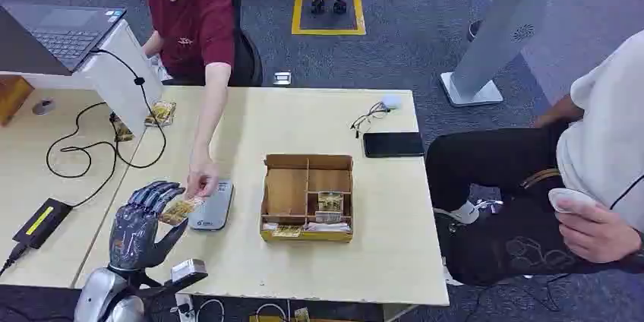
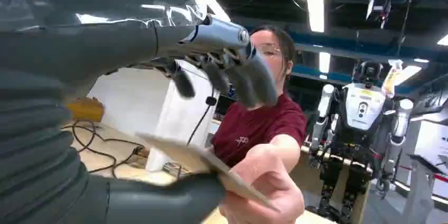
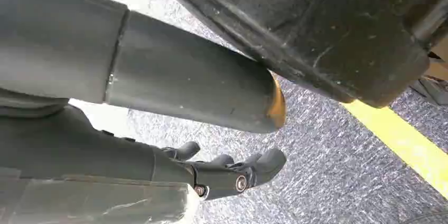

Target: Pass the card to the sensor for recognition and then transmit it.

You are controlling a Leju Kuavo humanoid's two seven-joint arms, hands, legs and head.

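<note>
Card (image 1: 180, 209) between left robot hand (image 1: 144, 223) fingers

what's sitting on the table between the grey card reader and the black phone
In the head view, the wooden divided box sits between the reader and the phone.

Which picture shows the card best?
The head view: the card sits whole between the left hand and the person's hand, beside the grey sensor. The left wrist view shows it blurred and edge-on. The right wrist view faces the floor.
</note>
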